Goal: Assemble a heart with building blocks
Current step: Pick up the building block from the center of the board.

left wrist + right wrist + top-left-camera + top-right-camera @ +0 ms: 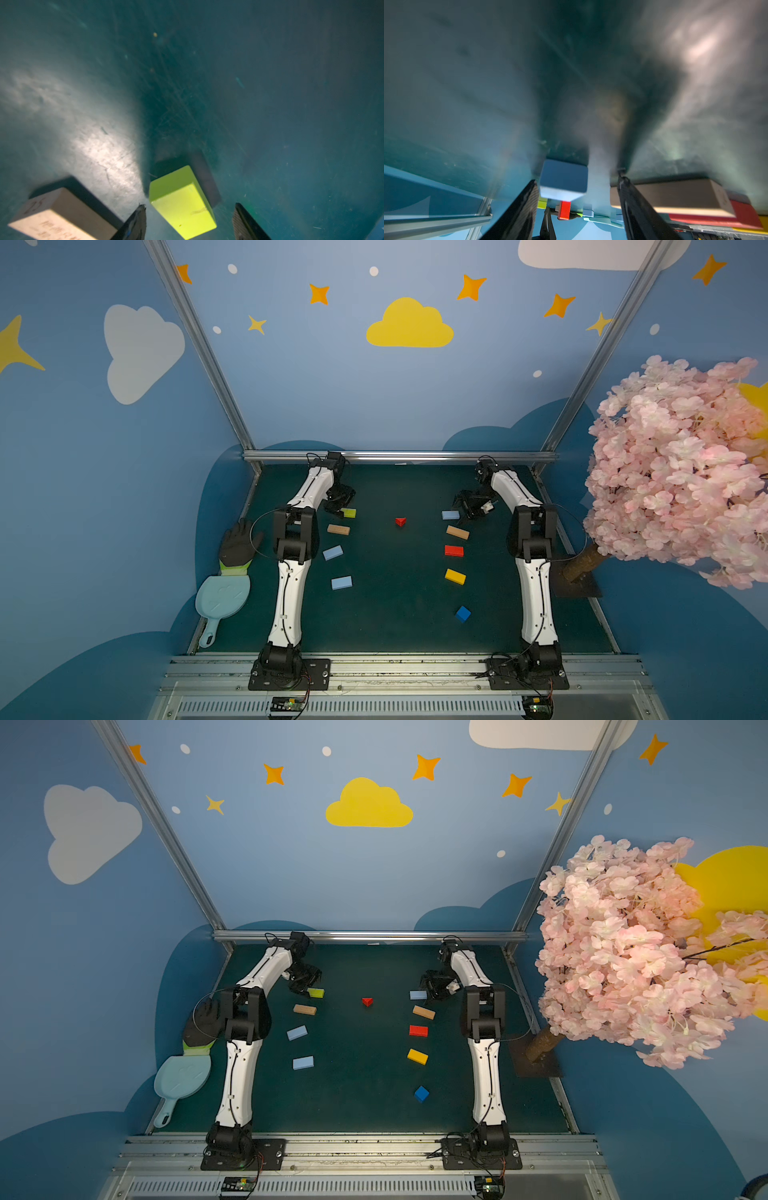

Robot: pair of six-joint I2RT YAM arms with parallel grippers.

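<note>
The building blocks lie apart in two loose columns on the dark green mat; no heart is in view. Left column: lime green block (348,512), tan (338,529), two light blue (332,552). Right column: light blue (450,514), tan (457,532), red (454,550), yellow (455,576), dark blue cube (463,613). A red wedge (400,521) sits between the columns. My left gripper (190,205) is open astride the lime block (182,203), with gaps on both sides. My right gripper (577,177) is open around the light blue block (563,178).
A black glove (239,543) and a pale blue scoop (222,597) lie on the mat's left edge. A pink blossom tree (681,464) overhangs the right side, its base (577,580) by the right arm. A metal rail (399,456) bounds the back.
</note>
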